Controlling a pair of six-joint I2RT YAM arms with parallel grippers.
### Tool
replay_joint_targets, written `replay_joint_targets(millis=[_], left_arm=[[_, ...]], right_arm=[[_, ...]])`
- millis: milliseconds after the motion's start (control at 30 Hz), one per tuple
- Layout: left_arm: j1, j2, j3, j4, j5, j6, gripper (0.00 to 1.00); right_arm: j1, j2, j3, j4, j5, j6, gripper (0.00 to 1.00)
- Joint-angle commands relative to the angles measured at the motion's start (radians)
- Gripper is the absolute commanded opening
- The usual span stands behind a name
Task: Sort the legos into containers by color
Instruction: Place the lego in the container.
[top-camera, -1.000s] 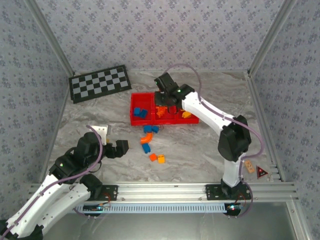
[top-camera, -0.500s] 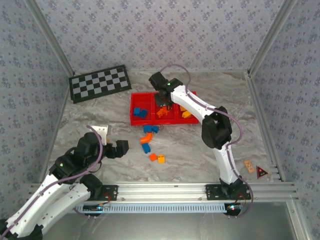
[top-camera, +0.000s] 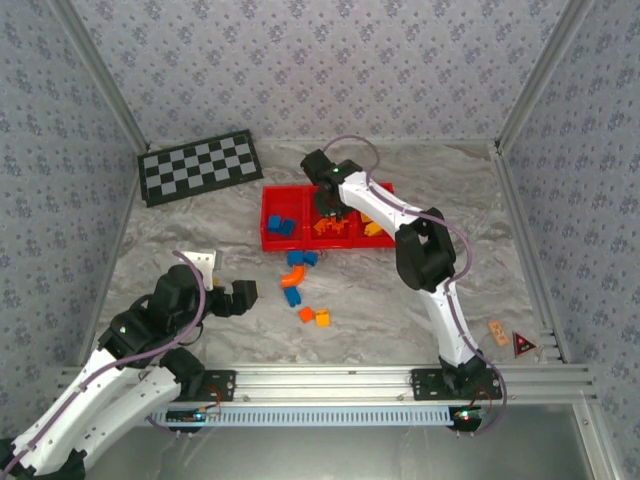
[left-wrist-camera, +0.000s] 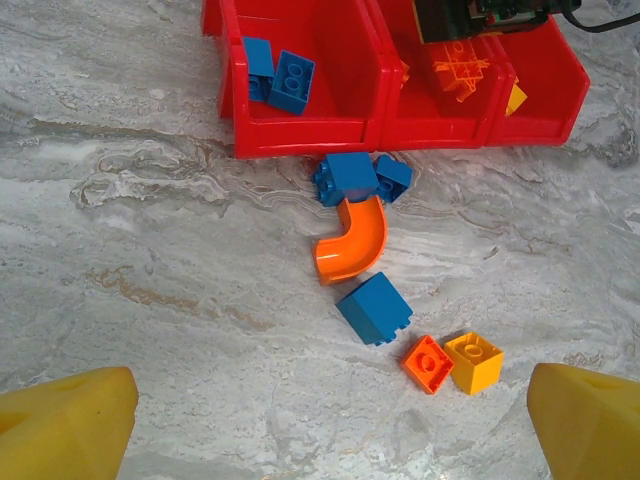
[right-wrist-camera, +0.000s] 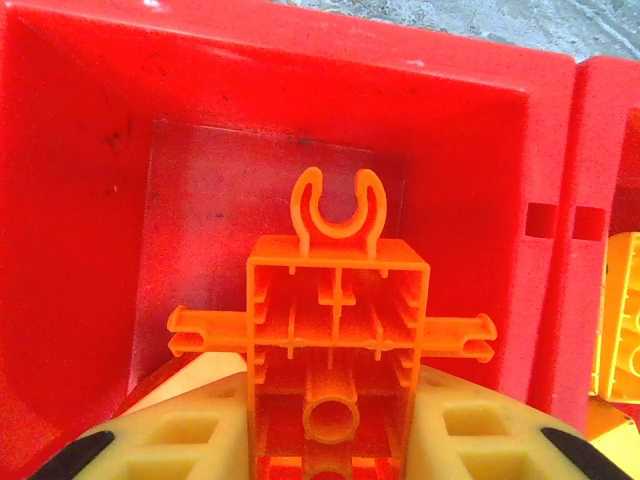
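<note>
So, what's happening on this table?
A robot is sorting toy bricks by colour into a red tray. The right gripper holds an orange piece over the tray's middle compartment. The left gripper hovers open above the table, holding nothing. Several bricks lie loose in front of the tray.
</note>
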Motion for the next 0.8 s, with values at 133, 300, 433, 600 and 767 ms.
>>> replay_joint_targets(millis=[133,300,433,600,767], left_arm=[[-0.009,0.003,0.001,0.009,-0.016,0.005,1.00],[-0.009,0.006,0.002,0.011,-0.016,0.005,1.00],[-0.008,0.007,0.002,0.010,-0.016,0.005,1.00],[-0.009,0.009,0.001,0.009,-0.019,0.005,1.00],[-0.009,0.010,0.002,0.009,-0.020,0.006,1.00]], right_arm=[[-0.005,0.039,0.039,0.005,0.013,0.003,0.42],[0.004,0.043,0.048,0.008,0.020,0.005,0.50],[0.012,0.036,0.056,0.005,0.022,0.010,0.50],[0.023,-0.001,0.053,0.001,0.031,0.016,0.50],[0.034,-0.082,-0.003,0.020,0.028,0.028,0.51]])
